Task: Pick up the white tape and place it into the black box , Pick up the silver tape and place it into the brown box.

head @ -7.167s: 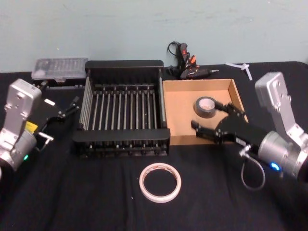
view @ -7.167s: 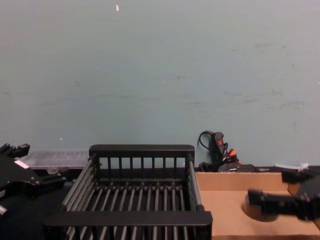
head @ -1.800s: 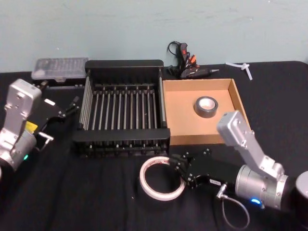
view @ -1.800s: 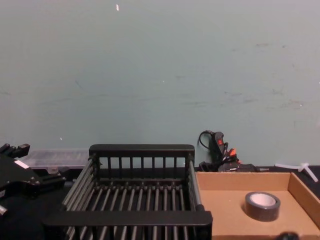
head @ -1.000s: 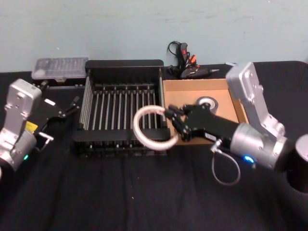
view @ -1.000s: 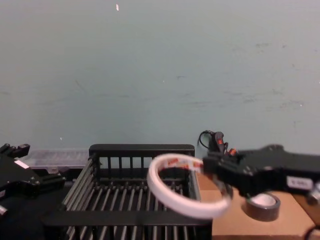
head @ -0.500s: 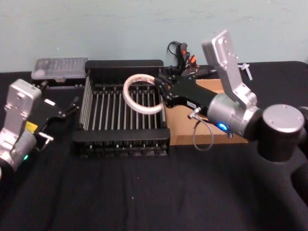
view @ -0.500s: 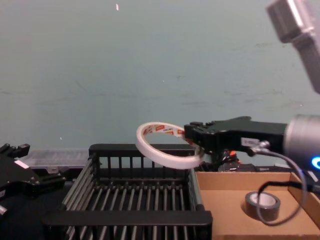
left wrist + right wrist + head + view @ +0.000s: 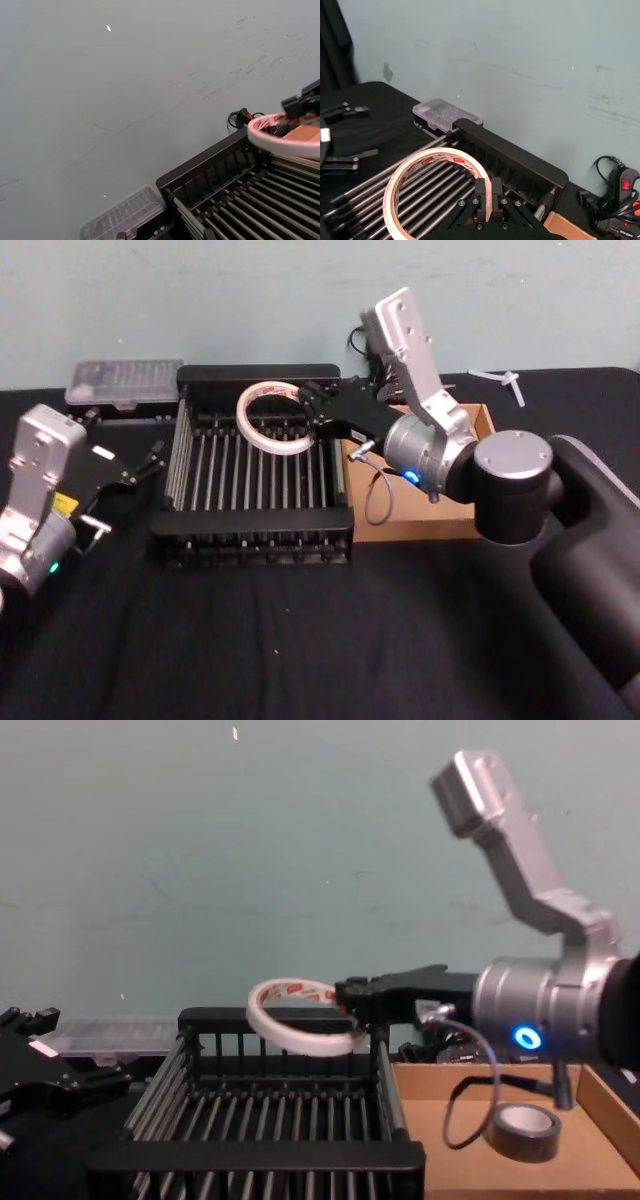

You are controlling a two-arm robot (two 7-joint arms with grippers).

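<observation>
The white tape [image 9: 244, 425] hangs level above the back half of the black box [image 9: 258, 373], clear of its bars. My right gripper [image 9: 310, 410] reaches in from the right and is shut on the ring's right rim. The right wrist view shows both fingers pinching the white tape [image 9: 438, 155] over the box bars [image 9: 520, 162]. In the chest view the tape [image 9: 285, 1032] floats at the height of the far rim. The silver tape [image 9: 523, 1132] lies flat inside the brown box [image 9: 440, 1140]. My left gripper [image 9: 140, 468] rests open at the left of the black box.
A clear plastic case [image 9: 125, 380] lies behind the black box on the left. A glue gun [image 9: 620, 182] with its cable sits behind the brown box [image 9: 410, 528]. A small white piece [image 9: 500, 380] lies at the back right. Black cloth covers the table in front.
My right gripper has carried the white tape from the cloth in front of the black box up and back-left, over the box's rear half. The left arm has not moved.
</observation>
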